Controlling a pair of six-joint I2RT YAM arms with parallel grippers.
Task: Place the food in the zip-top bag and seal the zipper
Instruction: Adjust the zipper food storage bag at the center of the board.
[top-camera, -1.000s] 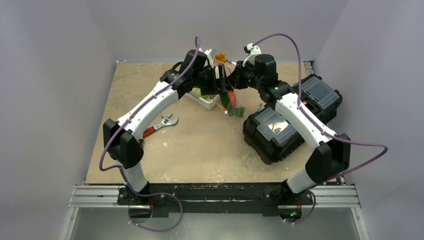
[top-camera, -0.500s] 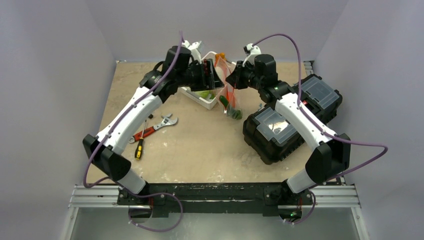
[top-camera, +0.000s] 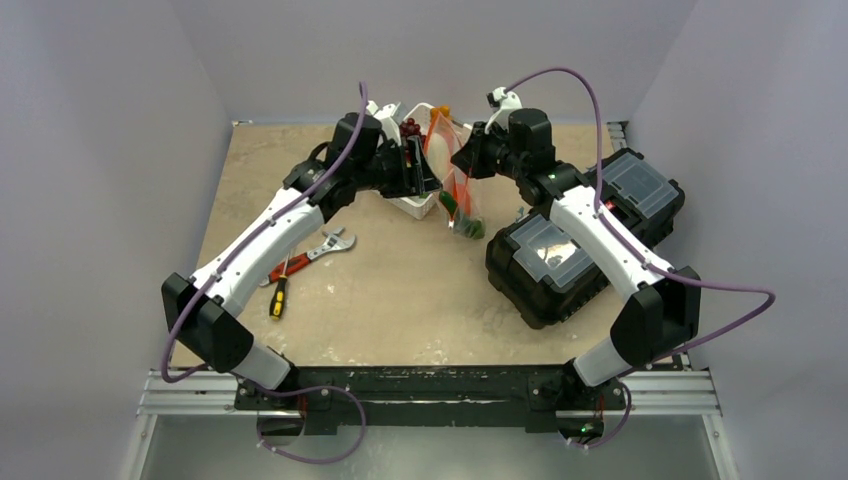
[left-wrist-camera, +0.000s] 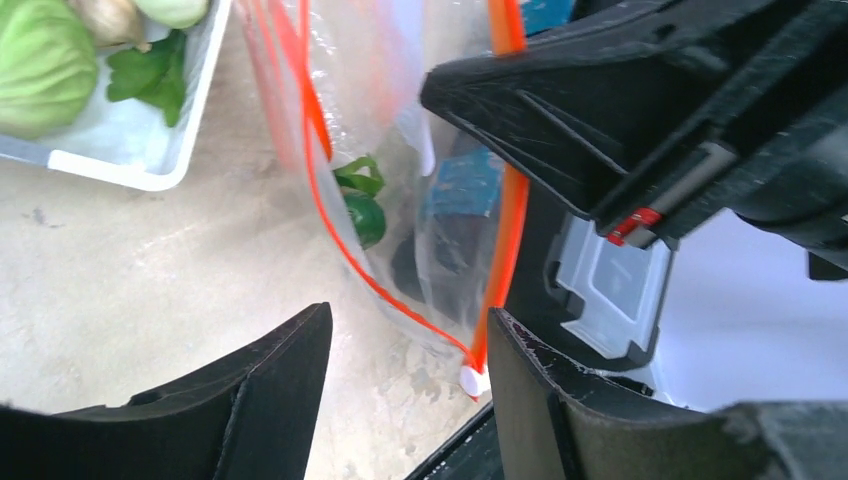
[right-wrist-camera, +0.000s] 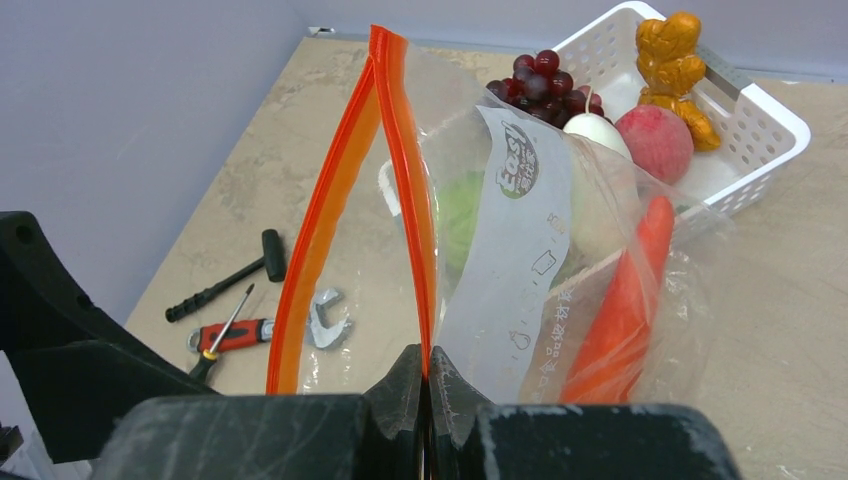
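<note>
On the desk (top-camera: 400, 300), the basket (right-wrist-camera: 775, 125) is our landmark. The bag (right-wrist-camera: 510, 250) hangs upright just beside the basket, mouth gaping. Our right end effector (right-wrist-camera: 428, 365) pinches one edge of that mouth. Our left end effector (left-wrist-camera: 408, 320) is spread, and the bag's lower corner shows between its fingers. A cucumber (left-wrist-camera: 365, 215) and carrot (right-wrist-camera: 620, 300) seem bagged. In the basket lie the cabbage (left-wrist-camera: 40, 60), peach (right-wrist-camera: 655, 140), grapes (right-wrist-camera: 540, 80) and white piece (right-wrist-camera: 598, 130). The zipper (right-wrist-camera: 320, 250) is unsealed, so we judge most work remains.
</note>
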